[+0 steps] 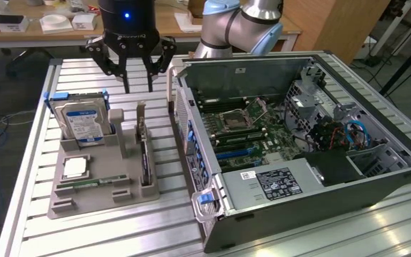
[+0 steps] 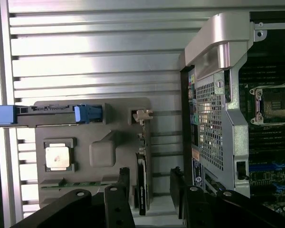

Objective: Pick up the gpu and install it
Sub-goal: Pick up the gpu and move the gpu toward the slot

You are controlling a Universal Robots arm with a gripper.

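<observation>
With the gripper [image 1: 138,87] open and hovering over the tray [image 1: 91,201], centre it on the gpu [image 1: 143,155] standing on edge there, at the exterior view's left of the case [image 1: 298,214], and keep your descent straight.

One gripper [image 1: 137,88] on one arm [image 1: 223,27] hung over one slatted table [image 1: 120,235], which bore one gray tray [image 1: 84,201] and one opened computer case [image 1: 298,219]. Below the gripper's two fingers [image 2: 124,187], the tray held four parts: one gpu [image 1: 144,155] under the gap between them and, beyond it on the side away from the case, one hard drive [image 1: 83,123], one processor [image 1: 75,167] and one memory stick [image 1: 94,183].
</observation>
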